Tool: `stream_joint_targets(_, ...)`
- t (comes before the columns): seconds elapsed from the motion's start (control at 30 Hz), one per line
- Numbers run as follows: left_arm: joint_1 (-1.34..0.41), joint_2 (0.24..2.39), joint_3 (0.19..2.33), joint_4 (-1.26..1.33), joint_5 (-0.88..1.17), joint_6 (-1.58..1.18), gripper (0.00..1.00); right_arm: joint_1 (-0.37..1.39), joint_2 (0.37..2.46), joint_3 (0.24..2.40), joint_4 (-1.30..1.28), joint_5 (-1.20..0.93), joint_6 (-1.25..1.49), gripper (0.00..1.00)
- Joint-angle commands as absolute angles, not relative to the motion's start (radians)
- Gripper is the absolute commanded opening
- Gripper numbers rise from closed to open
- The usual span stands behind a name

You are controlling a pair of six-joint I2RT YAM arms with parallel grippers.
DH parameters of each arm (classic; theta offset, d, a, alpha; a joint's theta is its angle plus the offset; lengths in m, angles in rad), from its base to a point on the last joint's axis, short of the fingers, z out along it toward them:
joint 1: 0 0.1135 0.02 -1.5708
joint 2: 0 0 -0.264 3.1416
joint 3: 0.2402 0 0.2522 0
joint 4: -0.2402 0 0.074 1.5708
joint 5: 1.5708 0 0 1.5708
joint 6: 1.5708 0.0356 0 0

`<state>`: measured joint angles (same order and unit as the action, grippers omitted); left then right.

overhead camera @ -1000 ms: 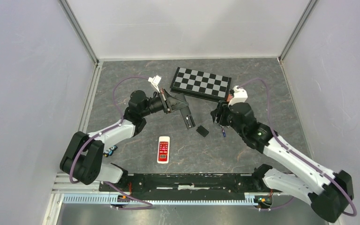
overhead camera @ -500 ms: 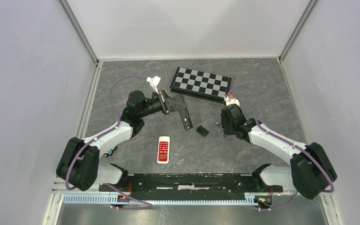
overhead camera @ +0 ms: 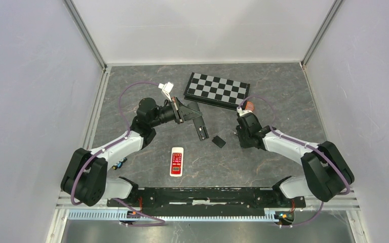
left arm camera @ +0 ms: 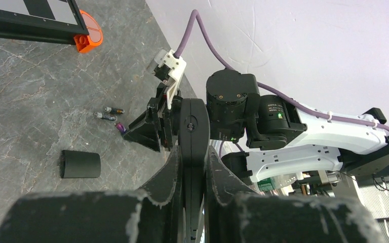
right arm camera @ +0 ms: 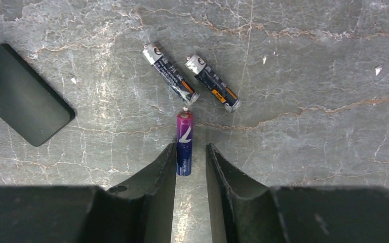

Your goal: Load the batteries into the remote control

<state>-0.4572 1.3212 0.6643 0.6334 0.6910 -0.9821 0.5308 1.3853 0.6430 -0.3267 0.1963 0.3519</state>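
My left gripper (overhead camera: 186,112) is shut on the black remote control (overhead camera: 198,121) and holds it above the table; the left wrist view shows the remote control (left arm camera: 193,132) edge-on between the fingers. Three batteries lie together on the table: a purple battery (right arm camera: 184,144) and two dark batteries (right arm camera: 170,73) (right arm camera: 212,83). My right gripper (right arm camera: 191,152) is down at the table, open narrowly, with the purple battery's near end between its tips. The left finger (right arm camera: 168,162) touches the battery; a gap shows on the other side.
The black battery cover (overhead camera: 218,142) (right arm camera: 23,93) lies left of the batteries. A white and red remote (overhead camera: 176,161) lies near the front. A folded chessboard (overhead camera: 217,90) sits at the back, with an orange piece (left arm camera: 88,35) beside it.
My right arm has swung in and down over the batteries, and its jaws have narrowed around the purple battery. The left arm with the remote control has barely moved.
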Motion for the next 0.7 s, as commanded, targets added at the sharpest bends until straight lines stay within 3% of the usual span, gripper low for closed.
stream_joint_targets(0.0, -0.454, 1.309, 0.668, 0.667, 0.704, -0.948, 0.02, 0.528, 1.410, 0.671, -0.338, 0.182, 0.321, 0.30)
stream_joint_targets(0.13, -0.454, 1.309, 0.670, 0.649, 0.696, -0.946, 0.02, 0.527, 1.427, 0.669, -0.341, 0.152, 0.313, 0.09)
stream_joint_targets(0.2, -0.455, 1.308, 0.676, 0.618, 0.680, -0.935, 0.02, 0.527, 1.435, 0.670, -0.338, 0.139, 0.314, 0.02)
stream_joint_targets(0.4, -0.456, 1.325, 0.689, 0.500, 0.593, -0.935, 0.02, 0.526, 1.376, 0.661, -0.284, 0.044, 0.305, 0.00)
stream_joint_targets(0.67, -0.466, 1.467, 0.704, 0.469, 0.560, -1.008, 0.02, 0.546, 1.133, 0.640, -0.109, -0.320, 0.313, 0.01)
